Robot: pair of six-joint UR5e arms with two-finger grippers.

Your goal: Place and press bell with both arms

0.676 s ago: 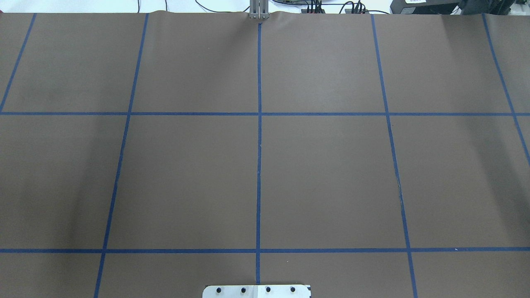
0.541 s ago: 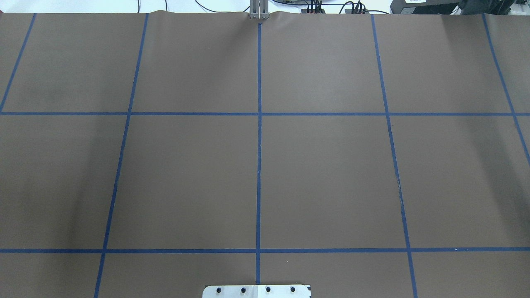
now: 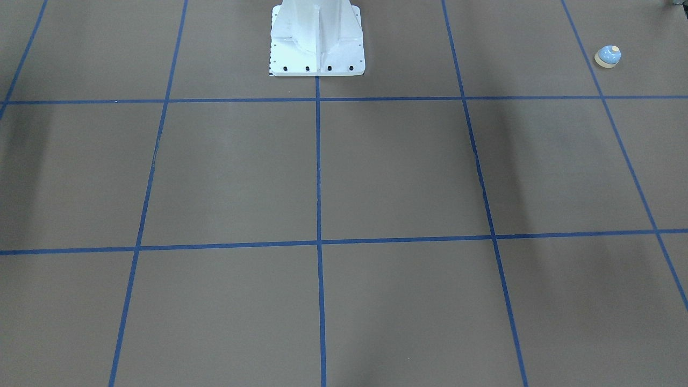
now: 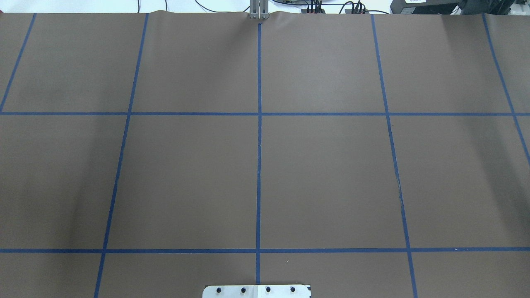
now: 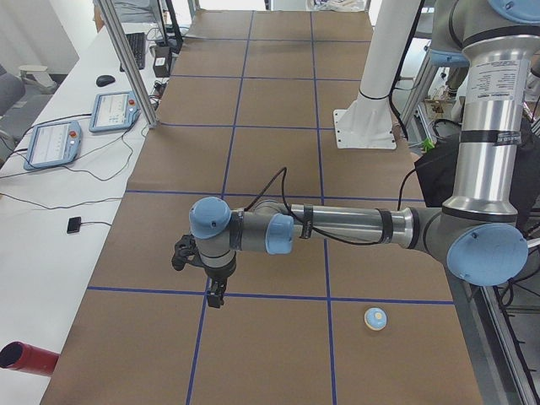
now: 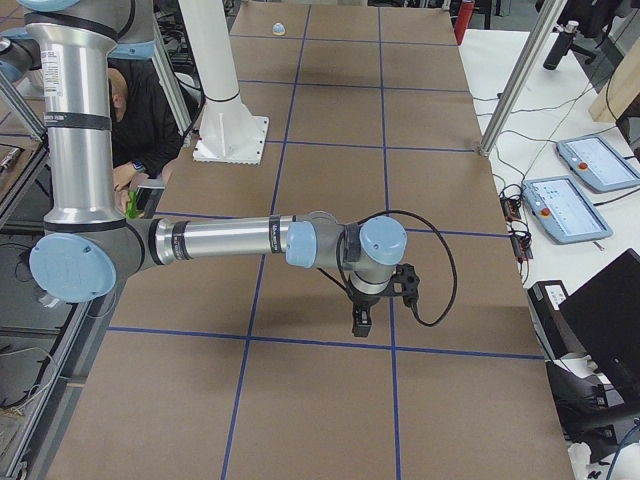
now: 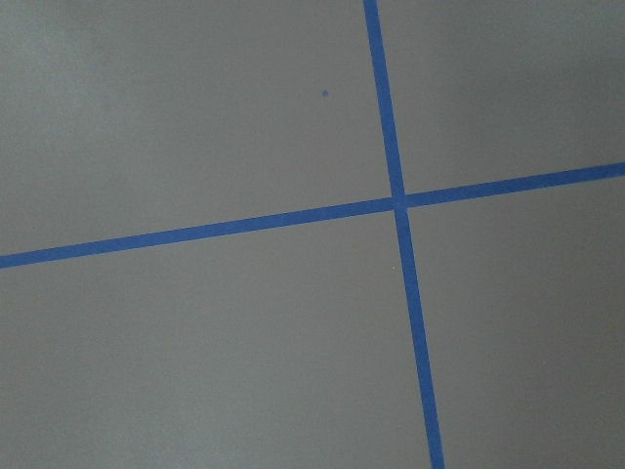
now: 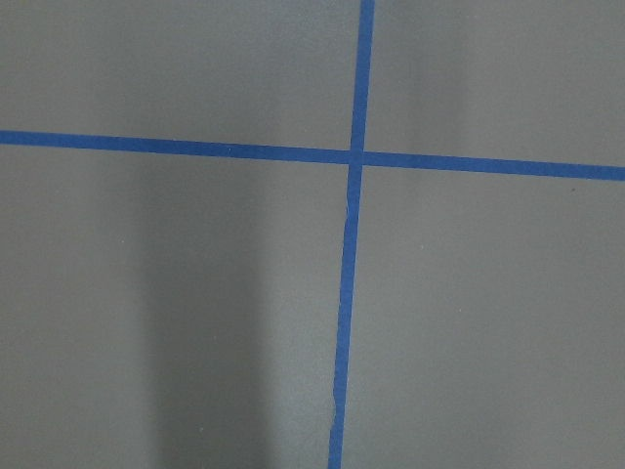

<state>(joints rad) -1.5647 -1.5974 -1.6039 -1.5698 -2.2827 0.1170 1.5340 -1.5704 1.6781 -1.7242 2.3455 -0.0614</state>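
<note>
The small light-blue bell (image 3: 608, 55) with a cream button stands on the brown mat near the robot's side at the table's left end; it also shows in the exterior left view (image 5: 375, 318) and far off in the exterior right view (image 6: 278, 29). My left gripper (image 5: 216, 295) hangs pointing down over a blue tape line, apart from the bell. My right gripper (image 6: 360, 323) hangs pointing down over the mat at the other end. Both show only in side views, so I cannot tell whether they are open or shut. The wrist views show only mat and tape.
The white bolted pedestal (image 3: 317, 37) stands at the middle of the robot's side. A red cylinder (image 5: 24, 358) lies at the mat's far corner on the left end. Teach pendants (image 5: 52, 142) and cables lie on the white side table. A seated person (image 6: 140, 115) is behind the robot.
</note>
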